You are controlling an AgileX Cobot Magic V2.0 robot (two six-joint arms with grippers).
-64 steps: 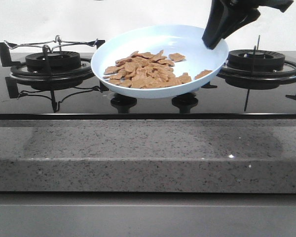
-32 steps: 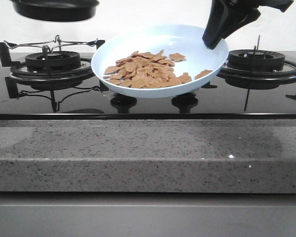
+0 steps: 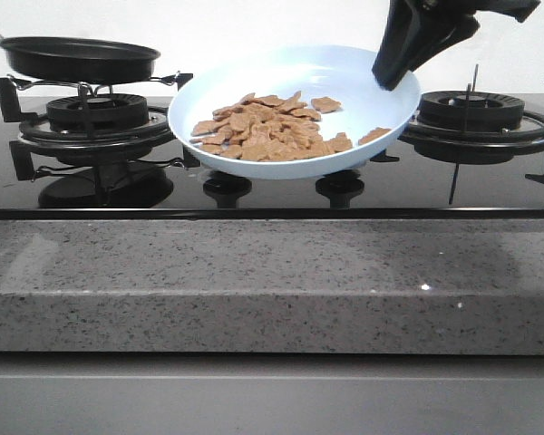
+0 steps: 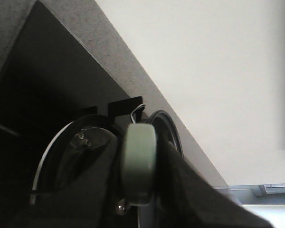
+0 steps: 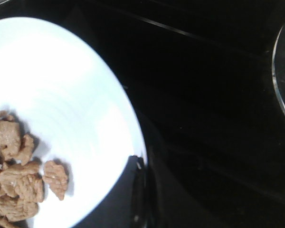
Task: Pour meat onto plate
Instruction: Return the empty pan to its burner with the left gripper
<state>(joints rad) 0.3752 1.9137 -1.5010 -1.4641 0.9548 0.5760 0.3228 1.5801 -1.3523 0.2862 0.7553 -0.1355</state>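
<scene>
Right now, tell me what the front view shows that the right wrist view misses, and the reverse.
Only the front view shows the black frying pan over the left burner, plus the stone counter edge. Only the right wrist view gives a close-up of the meat pieces on the plate. Both show the pale-blue plate holding the meat.

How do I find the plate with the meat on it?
Look at the black stove with a burner on each side. Between the burners sits the plate, tilted up, with the right gripper on its rim. It is the only pale-blue thing, and brown meat lies in it, unlike the black pan.
</scene>
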